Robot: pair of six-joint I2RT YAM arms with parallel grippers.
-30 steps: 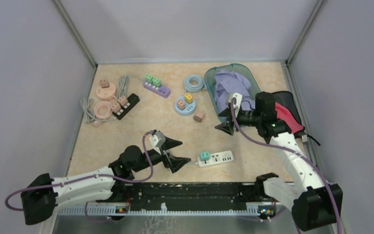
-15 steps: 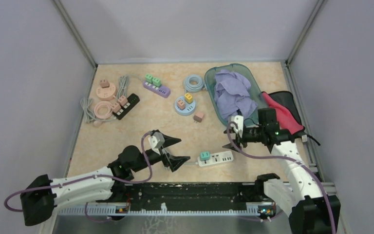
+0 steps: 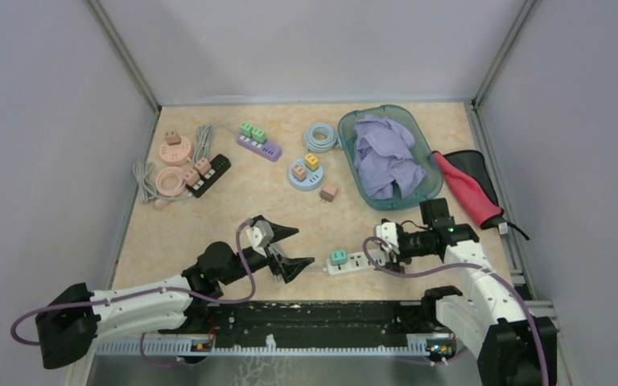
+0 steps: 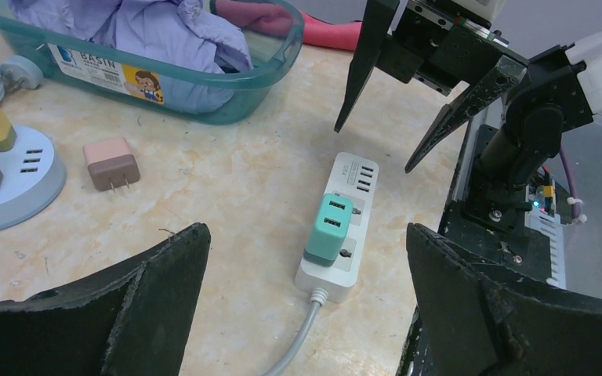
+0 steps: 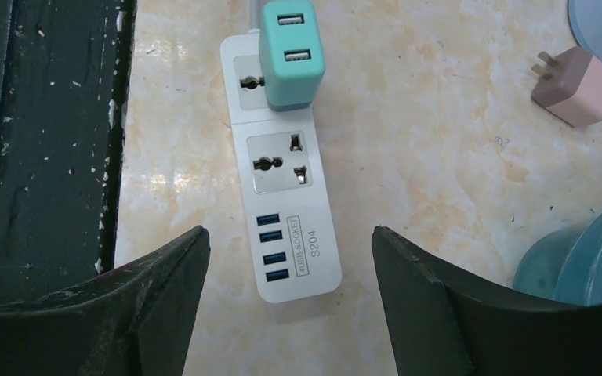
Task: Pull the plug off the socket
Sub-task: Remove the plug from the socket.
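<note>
- Teal plug (image 5: pixel 291 55) sits seated in the white socket strip (image 5: pixel 290 219) on the marbled surface (image 3: pixel 233 205).
- Left pincer (image 3: pixel 305 246) wide apart, empty, near the plug.
- Right pincer (image 4: pixel 372 149) apart, empty, above the strip.

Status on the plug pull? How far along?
Done: nothing yet; the teal plug sits in the white power strip. In hand: both arms are staged, the left gripper open at the cable end, the right gripper open over the USB end, neither touching. Left: grip the plug, probably brace the strip, and pull it out.
</note>
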